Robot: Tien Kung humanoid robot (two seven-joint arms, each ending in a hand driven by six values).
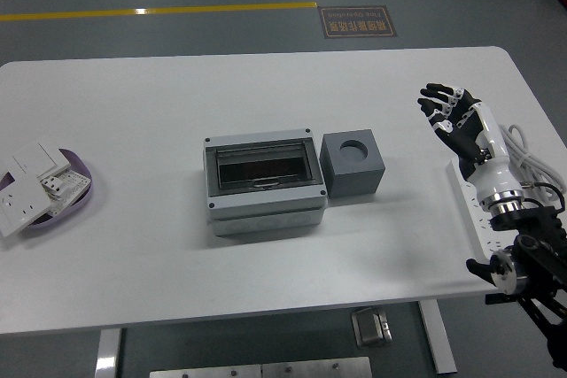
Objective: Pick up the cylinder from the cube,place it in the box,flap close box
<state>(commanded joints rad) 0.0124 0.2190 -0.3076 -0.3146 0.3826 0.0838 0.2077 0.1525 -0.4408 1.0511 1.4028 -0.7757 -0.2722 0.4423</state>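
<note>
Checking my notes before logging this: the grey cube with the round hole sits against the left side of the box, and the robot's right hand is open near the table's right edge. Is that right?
Not quite. The head view shows the grey cube against the right side of the box, not the left. The right hand is indeed open near the table's right edge.

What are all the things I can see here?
Table: one, white, filling the view.
Box: one, light grey with a dark window flap, table middle.
Cube: one, dark grey, empty round hole on top, touching the box's right side.
Dish: one, purple, left edge, holding white switch plates.
Power strip: one, white with cord, right edge.
Right hand: one, black and white, fingers spread, raised at right.
</note>
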